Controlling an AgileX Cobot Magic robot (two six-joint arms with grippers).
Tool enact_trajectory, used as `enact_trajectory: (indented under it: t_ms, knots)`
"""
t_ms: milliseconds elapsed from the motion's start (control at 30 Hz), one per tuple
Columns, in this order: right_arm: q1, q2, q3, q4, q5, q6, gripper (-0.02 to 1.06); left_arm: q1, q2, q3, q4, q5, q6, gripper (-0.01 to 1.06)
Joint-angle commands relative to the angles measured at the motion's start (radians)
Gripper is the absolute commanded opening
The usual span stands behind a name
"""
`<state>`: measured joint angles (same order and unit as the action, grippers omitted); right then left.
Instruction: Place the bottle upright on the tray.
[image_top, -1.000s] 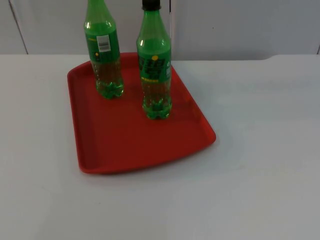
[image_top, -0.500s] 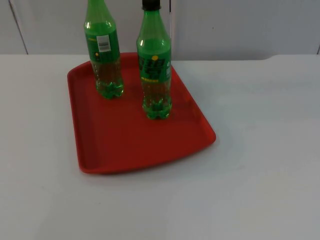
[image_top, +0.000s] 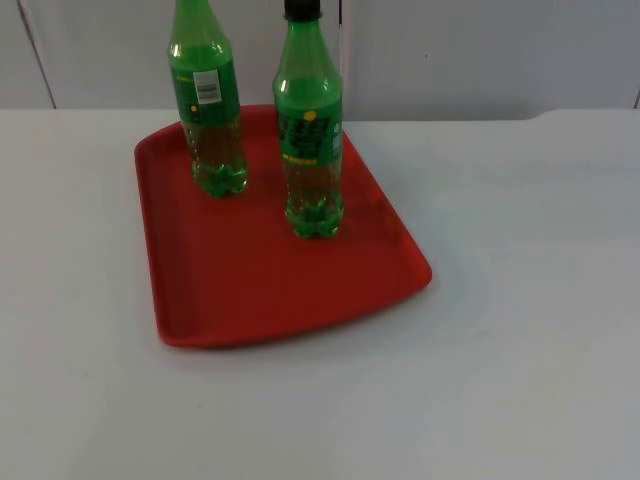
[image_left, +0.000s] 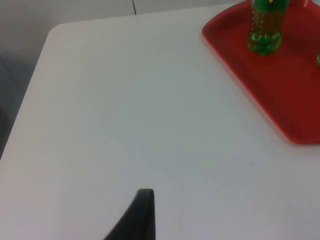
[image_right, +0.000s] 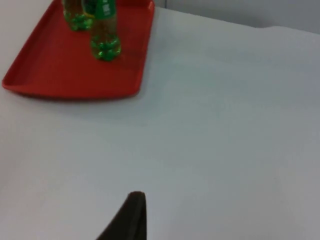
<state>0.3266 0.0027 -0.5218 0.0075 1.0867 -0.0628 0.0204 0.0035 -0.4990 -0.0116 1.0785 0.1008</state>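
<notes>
Each gripper is over bare table, well apart from the tray (image_top: 200, 300); I cannot tell how they stand. The task looks done: the near bottle (image_top: 310, 130) stands upright on the tray, right of the far bottle (image_top: 207, 100). Both are green, labelled, with little liquid at the base.

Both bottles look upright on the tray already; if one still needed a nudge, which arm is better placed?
Slightly the right. Both green bottles stand upright on the red tray, the left arm waits while the right arm moves over bare table, and the right wrist view faces the tray's open long edge.
</notes>
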Motion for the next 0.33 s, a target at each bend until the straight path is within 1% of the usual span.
enact_trajectory:
  t_ms: [0,67,133,233,300]
  knots:
    - [-0.051,-0.003,0.005,-0.001,-0.009,-0.001,1.05,-0.007,-0.003,0.005,0.001,-0.003,0.000,1.05]
    - [-0.103,-0.003,0.005,-0.001,-0.009,-0.001,1.05,-0.007,-0.003,0.005,0.001,-0.003,0.000,1.05]
    - [-0.115,-0.003,0.005,-0.001,-0.009,-0.001,1.05,-0.007,-0.003,0.005,0.001,-0.003,0.000,1.05]
    - [-0.189,-0.003,0.005,-0.001,-0.009,-0.001,1.05,-0.007,-0.003,0.005,0.001,-0.003,0.000,1.05]
    - [-0.202,-0.003,0.005,-0.001,-0.009,-0.001,1.05,-0.007,-0.003,0.005,0.001,-0.003,0.000,1.05]
